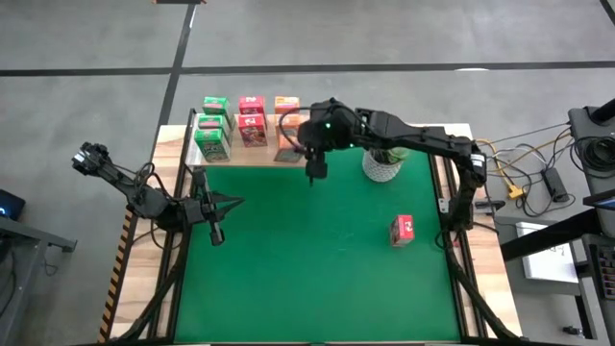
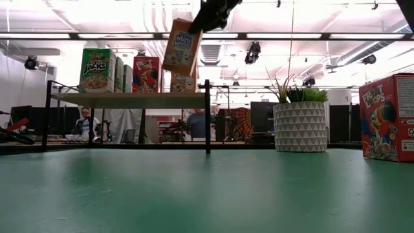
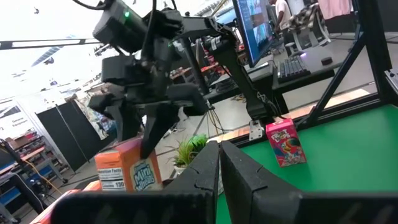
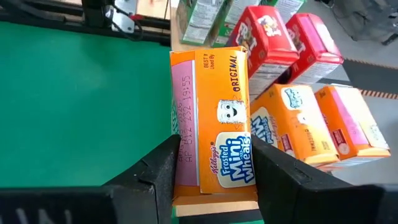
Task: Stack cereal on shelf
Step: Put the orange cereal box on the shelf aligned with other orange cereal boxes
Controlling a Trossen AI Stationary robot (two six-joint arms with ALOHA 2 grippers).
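My right gripper (image 1: 309, 136) hangs above the right end of the light-wood shelf (image 2: 129, 99), shut on an orange cereal box (image 4: 214, 118). In the low view this box (image 2: 181, 46) hangs tilted, higher than the shelf's top. On the shelf top stand green (image 1: 213, 139), pink (image 1: 253, 123) and orange (image 4: 292, 124) cereal boxes. One more pink box (image 1: 402, 229) stands on the green mat at the right. My left gripper (image 1: 217, 234) waits shut at the table's left side, touching nothing. My right gripper pinches the orange box between its two fingers (image 4: 158, 171), across two opposite sides near the box's upper end (image 4: 186, 165). The top end faces the wrist camera. The fingers come from above, slanting down toward the shelf. The box hangs tilted below them, clear of shelf and table.
A white patterned plant pot (image 1: 382, 165) stands just right of the shelf, close under my right arm. The shelf's dark front upright (image 2: 207, 116) stands below the held box. The green mat (image 1: 307, 279) is bare in the middle and near side.
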